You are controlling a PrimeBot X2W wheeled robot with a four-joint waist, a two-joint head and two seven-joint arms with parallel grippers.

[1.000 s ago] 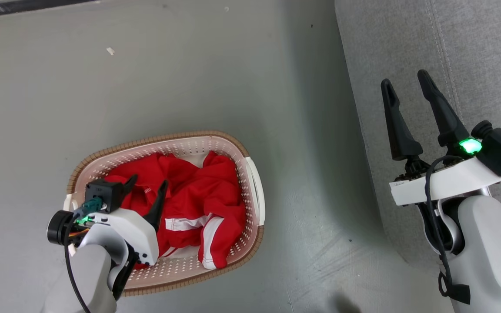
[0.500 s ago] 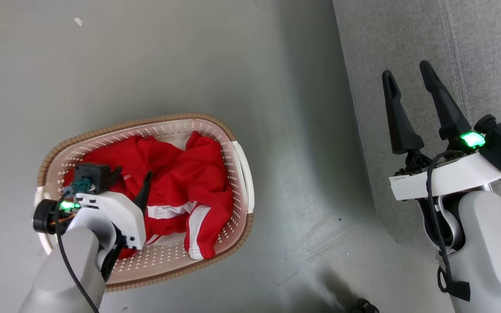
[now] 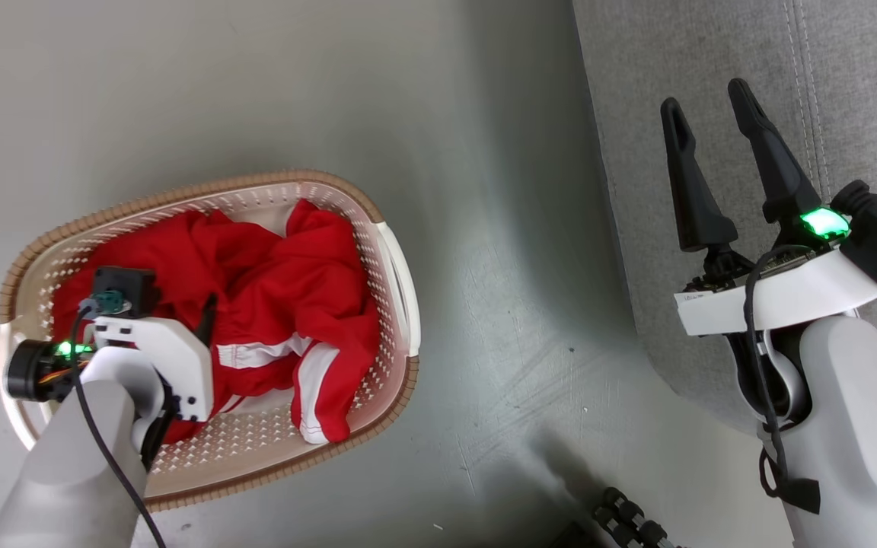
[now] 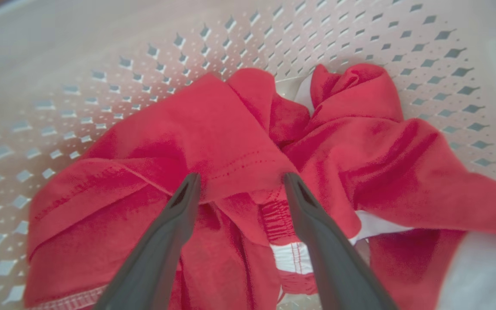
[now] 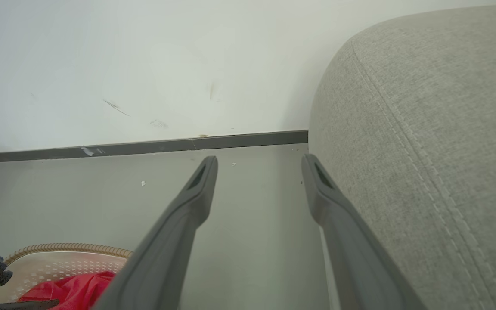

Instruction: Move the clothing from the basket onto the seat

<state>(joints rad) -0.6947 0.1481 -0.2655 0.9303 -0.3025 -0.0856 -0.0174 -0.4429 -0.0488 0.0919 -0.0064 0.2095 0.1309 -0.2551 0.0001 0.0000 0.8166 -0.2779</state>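
The cream basket (image 3: pixel 180 194) with a brown rim stands on the floor at the left of the head view, holding the crumpled red clothing (image 3: pixel 294 304) with white trim. My left gripper (image 3: pixel 183 301) reaches down into it. In the left wrist view that gripper (image 4: pixel 241 177) is open, its fingertips (image 4: pixel 192 183) above a fold of the clothing (image 4: pixel 213 129) with the basket wall (image 4: pixel 101 51) behind. My right gripper (image 3: pixel 703 97) hangs open and empty over the front edge of the grey seat (image 3: pixel 849 76). The right wrist view shows it (image 5: pixel 259 159) beside the seat (image 5: pixel 424 129).
Grey floor (image 3: pixel 484 228) separates basket and seat. A white wall with a dark skirting board (image 5: pixel 144 146) runs behind. The basket (image 5: pixel 67 249) and clothing (image 5: pixel 75 288) show low left in the right wrist view. A black ribbed part (image 3: pixel 629 517) pokes in at the head view's bottom.
The head camera has moved, so the whole picture shifted left and up. My left gripper has come down lower toward the clothing, its fingers now partly hidden. Both grippers stay open.
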